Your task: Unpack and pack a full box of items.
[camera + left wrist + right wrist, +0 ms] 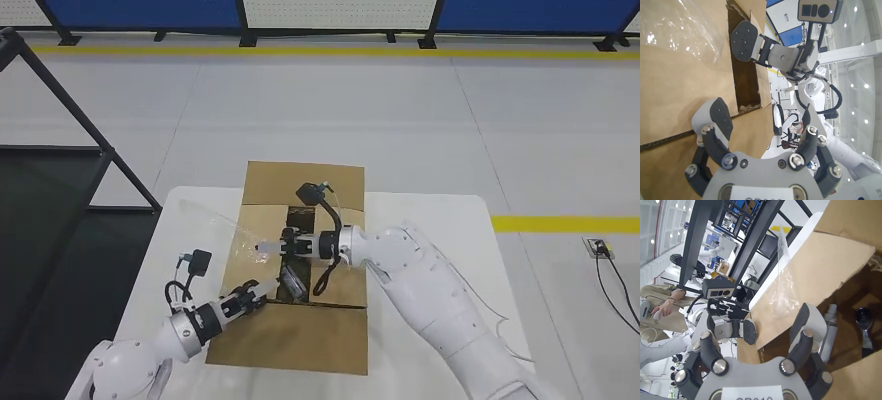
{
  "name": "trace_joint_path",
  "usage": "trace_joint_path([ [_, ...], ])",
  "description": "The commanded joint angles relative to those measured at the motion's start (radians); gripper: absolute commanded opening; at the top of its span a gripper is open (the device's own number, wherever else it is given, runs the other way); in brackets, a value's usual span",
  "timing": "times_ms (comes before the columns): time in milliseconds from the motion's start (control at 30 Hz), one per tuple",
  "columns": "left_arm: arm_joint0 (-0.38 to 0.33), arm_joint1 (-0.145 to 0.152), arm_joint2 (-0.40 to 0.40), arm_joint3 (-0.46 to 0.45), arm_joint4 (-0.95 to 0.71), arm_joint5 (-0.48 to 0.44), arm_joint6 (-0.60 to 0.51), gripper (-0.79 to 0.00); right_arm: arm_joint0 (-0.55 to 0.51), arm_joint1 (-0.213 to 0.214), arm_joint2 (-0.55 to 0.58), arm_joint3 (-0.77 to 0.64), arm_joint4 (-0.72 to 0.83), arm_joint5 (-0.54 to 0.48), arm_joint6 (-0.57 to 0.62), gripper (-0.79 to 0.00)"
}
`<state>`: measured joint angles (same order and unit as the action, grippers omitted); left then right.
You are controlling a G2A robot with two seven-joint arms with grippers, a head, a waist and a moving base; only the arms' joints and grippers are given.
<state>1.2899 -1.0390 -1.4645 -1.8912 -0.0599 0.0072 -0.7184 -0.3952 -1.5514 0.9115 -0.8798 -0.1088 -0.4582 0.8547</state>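
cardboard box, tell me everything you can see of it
The cardboard box is brown corrugated board, standing on the white table with two of its top flaps folded mostly shut and some edges torn rough. Its dark opening shows a white tube and a black-bowled spoon inside. A clear plastic bag lies on one flap. The right gripper, open, is over the opening's rim; the left gripper, open, is at a flap's edge.

A pale grey floor (400, 110) runs back to a yellow line (300, 50) beneath blue panels (140, 12). A black metal frame (60, 110) stands beside the white table (440, 215), over what may be a dark mat (40, 240). Round ceiling lights (855, 8) glow overhead, and a cable (615, 285) lies on the floor.
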Motion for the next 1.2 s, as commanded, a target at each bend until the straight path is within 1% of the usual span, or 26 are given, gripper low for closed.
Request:
trace_joint_path([
  [0, -0.006, -0.001, -0.003, 0.0, -0.006, 0.0, 0.012, 0.0, 0.001, 0.002, 0.005, -0.004, -0.014, -0.012, -0.02, 0.0],
  [167, -0.018, 0.0, -0.019, 0.002, -0.019, 0.002, 0.034, 0.0, -0.027, 0.02, 0.045, -0.044, -0.028, -0.028, -0.03, 0.0],
  [300, -0.018, 0.001, -0.041, 0.001, -0.031, 0.004, 0.043, 0.0, -0.057, 0.035, 0.072, -0.088, -0.035, -0.01, -0.022, 0.0],
  [467, -0.004, 0.004, -0.079, 0.015, -0.044, 0.002, 0.046, 0.0, -0.067, 0.035, 0.064, -0.103, -0.057, 0.07, -0.043, 0.0],
  [533, 0.004, 0.006, -0.098, 0.019, -0.051, -0.005, 0.047, 0.0, -0.054, 0.033, 0.053, -0.098, -0.101, 0.129, -0.065, 0.0],
  [567, 0.01, 0.007, -0.11, 0.019, -0.059, -0.009, 0.051, 0.0, -0.054, 0.033, 0.053, -0.098, -0.101, 0.129, -0.065, 0.0],
  [733, 0.058, 0.008, -0.21, 0.019, -0.141, -0.048, 0.109, 0.0, -0.054, 0.033, 0.053, -0.098, -0.101, 0.129, -0.065, 0.0],
  [867, 0.096, 0.006, -0.302, 0.028, -0.234, -0.069, 0.191, 0.0, -0.07, 0.032, 0.052, -0.112, -0.093, 0.143, -0.082, 0.0],
  [1000, 0.112, 0.003, -0.363, 0.053, -0.282, -0.036, 0.265, 0.0, -0.065, 0.023, 0.039, -0.104, -0.069, 0.204, -0.095, 0.0],
  [1067, 0.111, 0.001, -0.377, 0.061, -0.312, -0.009, 0.306, 0.0, -0.05, 0.015, 0.023, -0.085, -0.061, 0.224, -0.101, 0.0],
  [1167, 0.107, -0.002, -0.388, 0.076, -0.369, 0.035, 0.332, 0.0, -0.023, -0.001, -0.003, -0.047, -0.06, 0.255, -0.138, 0.0],
])
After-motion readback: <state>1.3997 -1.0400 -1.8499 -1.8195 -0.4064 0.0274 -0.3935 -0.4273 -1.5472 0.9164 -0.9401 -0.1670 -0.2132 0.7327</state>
